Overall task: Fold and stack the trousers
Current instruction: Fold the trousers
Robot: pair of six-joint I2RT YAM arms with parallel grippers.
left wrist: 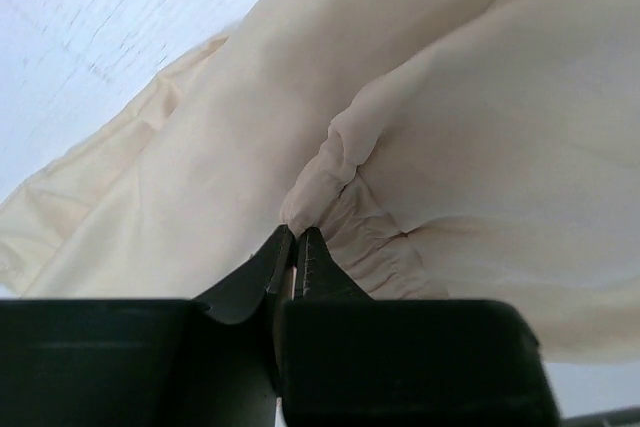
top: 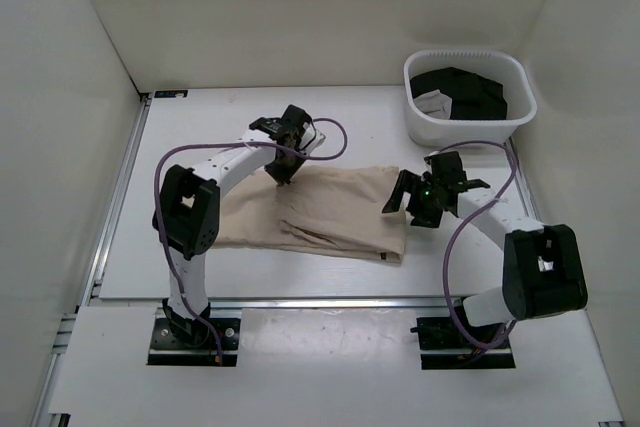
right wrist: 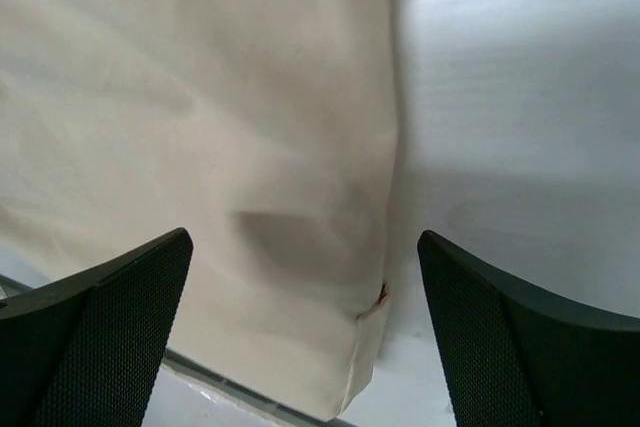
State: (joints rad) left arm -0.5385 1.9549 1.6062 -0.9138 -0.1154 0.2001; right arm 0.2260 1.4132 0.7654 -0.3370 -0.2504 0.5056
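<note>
The beige trousers lie spread across the middle of the white table, partly folded. My left gripper stands at their far edge, shut on a gathered pinch of cloth. In the left wrist view the black fingertips clamp that bunched cloth. My right gripper hovers at the right end of the trousers, open and holding nothing. In the right wrist view the trousers lie below its wide-apart fingers, and their right edge with a corner lies between them.
A white basket at the back right holds a black garment and a light grey cloth. White walls enclose the table on three sides. A metal rail runs along the near table edge.
</note>
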